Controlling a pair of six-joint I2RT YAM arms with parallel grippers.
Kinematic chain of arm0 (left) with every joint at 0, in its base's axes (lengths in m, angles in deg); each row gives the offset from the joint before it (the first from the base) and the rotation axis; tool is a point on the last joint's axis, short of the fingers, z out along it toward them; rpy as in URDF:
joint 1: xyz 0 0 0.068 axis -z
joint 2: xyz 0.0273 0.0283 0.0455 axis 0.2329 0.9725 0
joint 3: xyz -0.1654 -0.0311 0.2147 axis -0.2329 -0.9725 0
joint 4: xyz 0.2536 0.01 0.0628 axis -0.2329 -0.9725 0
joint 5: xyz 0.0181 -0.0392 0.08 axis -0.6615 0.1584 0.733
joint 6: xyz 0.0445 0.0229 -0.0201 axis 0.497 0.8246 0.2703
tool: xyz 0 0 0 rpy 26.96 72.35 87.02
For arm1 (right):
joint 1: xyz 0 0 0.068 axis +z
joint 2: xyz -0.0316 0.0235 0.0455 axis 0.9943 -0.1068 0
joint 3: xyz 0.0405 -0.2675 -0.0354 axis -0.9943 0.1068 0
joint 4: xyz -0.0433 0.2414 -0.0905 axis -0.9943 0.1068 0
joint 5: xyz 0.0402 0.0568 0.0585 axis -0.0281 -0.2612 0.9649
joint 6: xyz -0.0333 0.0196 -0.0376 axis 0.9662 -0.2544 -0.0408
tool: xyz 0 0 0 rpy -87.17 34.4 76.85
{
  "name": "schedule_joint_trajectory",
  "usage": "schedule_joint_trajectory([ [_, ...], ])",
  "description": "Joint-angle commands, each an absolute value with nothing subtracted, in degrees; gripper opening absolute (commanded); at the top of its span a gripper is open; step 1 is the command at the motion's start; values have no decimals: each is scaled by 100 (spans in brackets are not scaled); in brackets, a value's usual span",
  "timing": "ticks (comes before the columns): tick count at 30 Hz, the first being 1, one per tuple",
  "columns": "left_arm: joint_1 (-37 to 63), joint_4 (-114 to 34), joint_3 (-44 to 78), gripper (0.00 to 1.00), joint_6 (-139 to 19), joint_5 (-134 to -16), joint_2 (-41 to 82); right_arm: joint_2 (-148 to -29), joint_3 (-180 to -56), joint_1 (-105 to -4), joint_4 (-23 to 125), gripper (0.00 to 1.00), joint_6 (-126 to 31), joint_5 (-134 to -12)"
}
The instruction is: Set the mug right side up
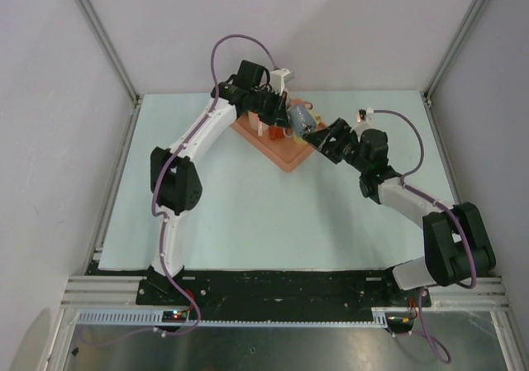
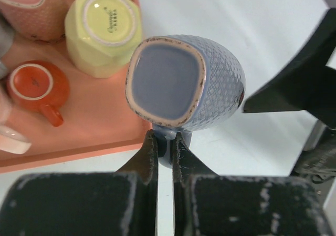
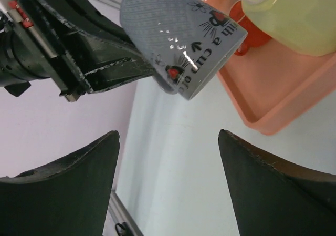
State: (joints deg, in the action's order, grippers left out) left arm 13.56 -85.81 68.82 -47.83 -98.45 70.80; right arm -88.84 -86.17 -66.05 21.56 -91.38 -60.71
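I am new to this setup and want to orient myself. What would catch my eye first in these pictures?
The blue mug stands out first: it hangs in the air at the edge of the pink tray, its handle pinched in the left claw. Next is the right claw, open wide and pointing at the mug from the other side. On the tray, a yellow mug and a small orange mug stand upside down.

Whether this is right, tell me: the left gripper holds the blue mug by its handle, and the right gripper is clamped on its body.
One thing is wrong: the right gripper is open, clear of the blue mug, as the right wrist view shows. The left gripper does hold its handle.
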Motion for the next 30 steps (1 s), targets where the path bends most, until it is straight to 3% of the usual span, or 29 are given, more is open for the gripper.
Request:
schedule_joint_trajectory([
  [1,1371,-8337,7150,0,-5314,-10653,6436,-9039,-8845,-6606,1058,80,-9832,-5959],
  [12,1447,-8335,6948,0,-5402,-11326,6279,-9537,-9032,-6671,-102,63,-10426,-5995],
  [16,1491,-8341,6805,0,-5348,-11436,6255,-9678,-9128,-6709,-575,38,-10545,-6061],
  [19,1494,-8335,6667,0,-5308,-11440,6241,-9620,-9172,-6751,-452,9,-10345,-6234],
  [21,1495,-8328,6628,1,-5277,-11352,6245,-9570,-9224,-6809,-197,2,-10221,-6202],
  [23,1484,-8340,6639,55,-5263,-10913,6235,-9390,-9303,-6887,468,1,-9911,-6106],
  [24,1470,-8346,6648,77,-5199,-10645,6215,-9206,-9346,-6925,942,0,-9688,-6175],
  [25,1446,-8349,6665,88,-5150,-10410,6200,-9048,-9430,-6962,1689,0,-9256,-6301],
  [27,1397,-8345,6676,97,-5005,-9959,6143,-8634,-9607,-7007,3027,0,-8308,-6821],
  [30,1349,-8360,6647,99,-4625,-9308,6011,-8182,-10028,-7138,5104,0,-6950,-7630],
])
